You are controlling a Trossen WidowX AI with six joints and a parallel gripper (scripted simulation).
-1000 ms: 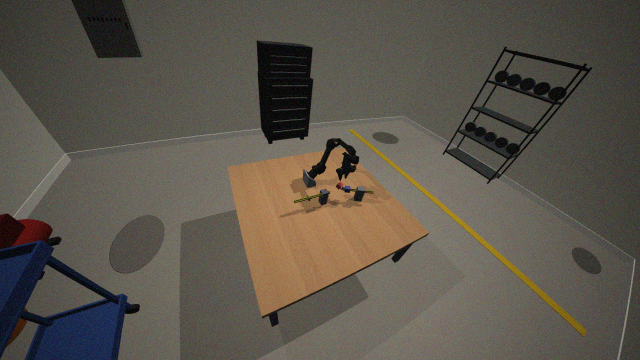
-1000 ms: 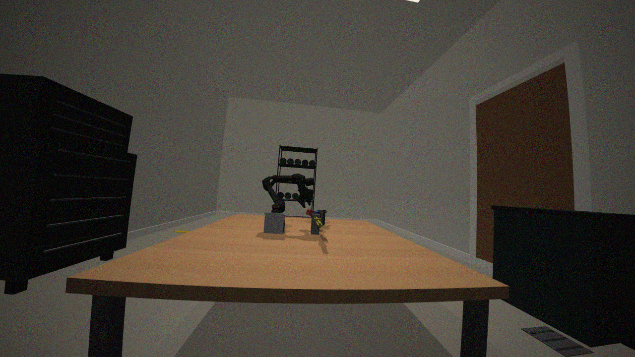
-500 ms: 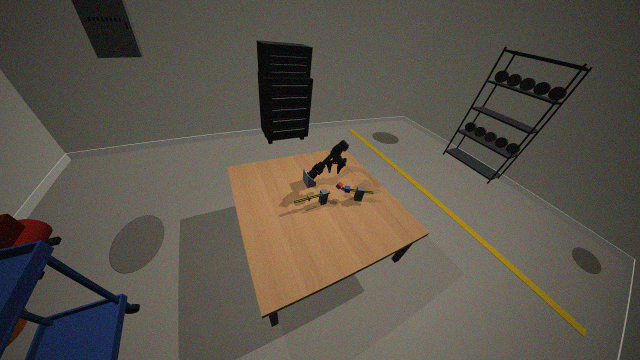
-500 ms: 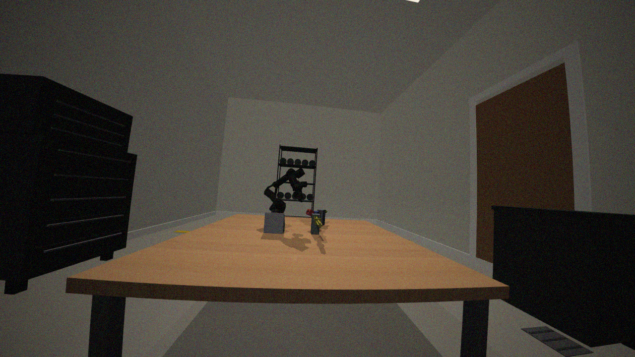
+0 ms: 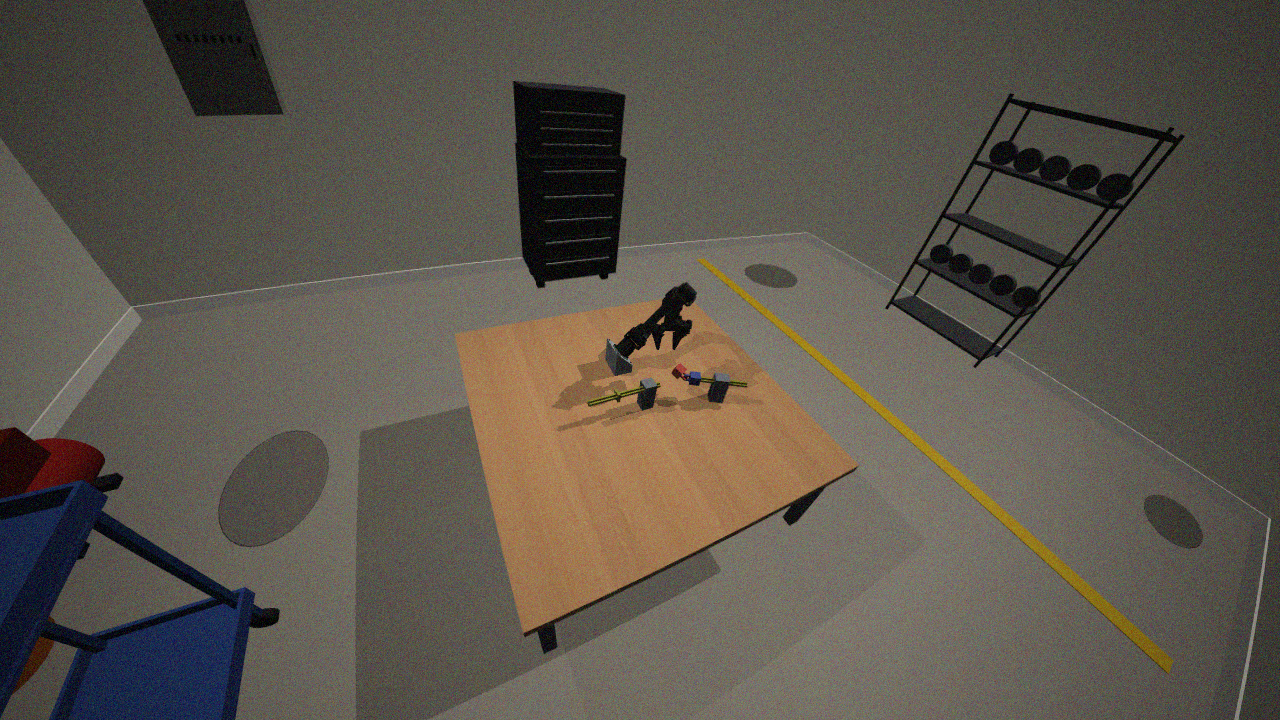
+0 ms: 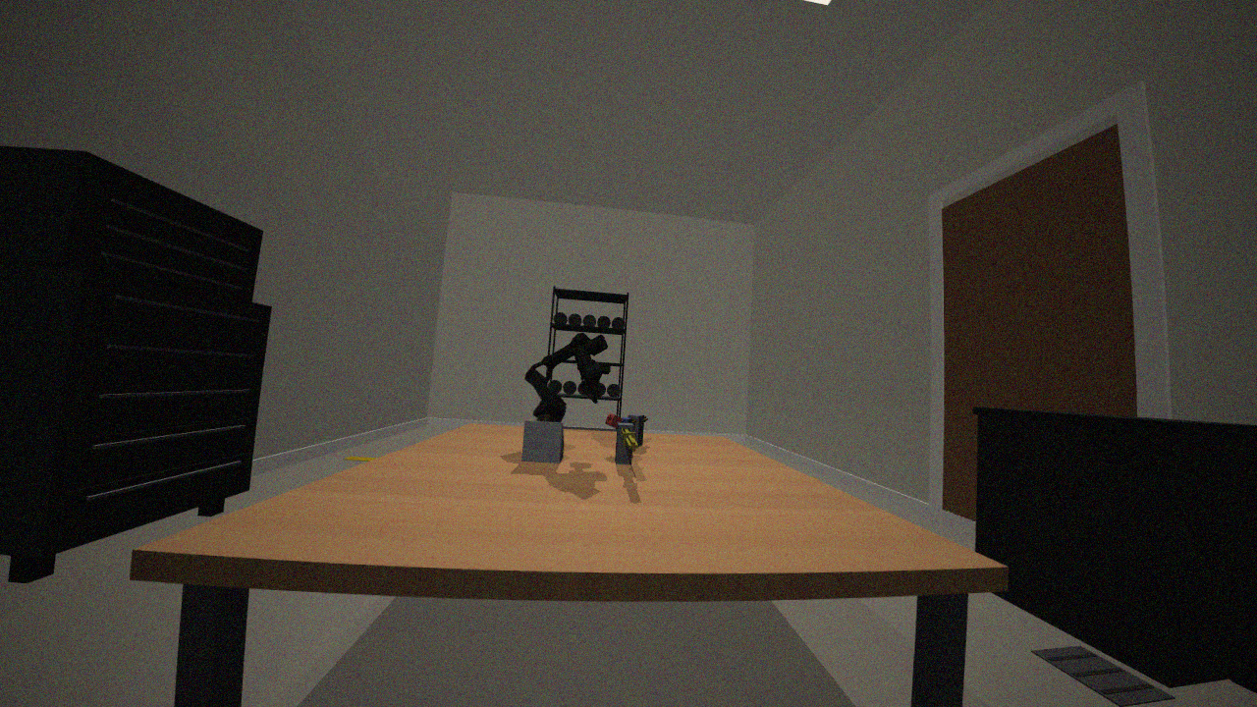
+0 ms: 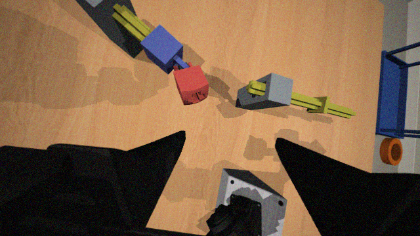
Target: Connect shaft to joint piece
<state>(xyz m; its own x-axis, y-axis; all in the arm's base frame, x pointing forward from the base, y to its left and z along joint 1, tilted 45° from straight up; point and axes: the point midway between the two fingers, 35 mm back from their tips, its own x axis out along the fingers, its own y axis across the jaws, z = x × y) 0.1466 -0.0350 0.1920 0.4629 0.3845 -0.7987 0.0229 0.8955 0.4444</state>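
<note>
1. Top view: you've got a wooden table [image 5: 644, 510] [image 6: 562, 527] [image 7: 108, 124] in a dim grey room, drawer cabinet [image 5: 572, 214] [image 6: 158, 352] behind, rack [image 5: 1092, 116] [image 6: 589, 296] to the right of the picture, blue cart [image 5: 161, 559] [image 7: 392, 95] cut off at the left edge. Your arm [image 5: 657, 317] [image 6: 549, 406] [image 7: 249, 210] leans out from its grey base, claw [image 5: 667, 347] [image 6: 595, 401] [image 7: 229, 138] pointing down above the table. The red joint piece [image 5: 679, 370] [image 6: 611, 420] [image 7: 191, 82] sits between the arm and the two blocks, too small here to read its opening.
2. Exterior view: you're looking along the table, brown door [image 6: 1037, 334] off to the right. The arm rises, then bends over with the claw hanging low. Parts overlap, so good luck reading gaps there.
3. Wrist view: wood fills most of it, blue cart at the right. Your claw is spread wide, nothing in it, clear of the red piece, which hangs by its hinge off the blue cube [image 7: 162, 46]. The sliding yellow rod [image 5: 617, 396] [image 6: 628, 437] [image 7: 339, 109] is through its block, end apart from the red piece. The other block gets cropped up top.
</note>
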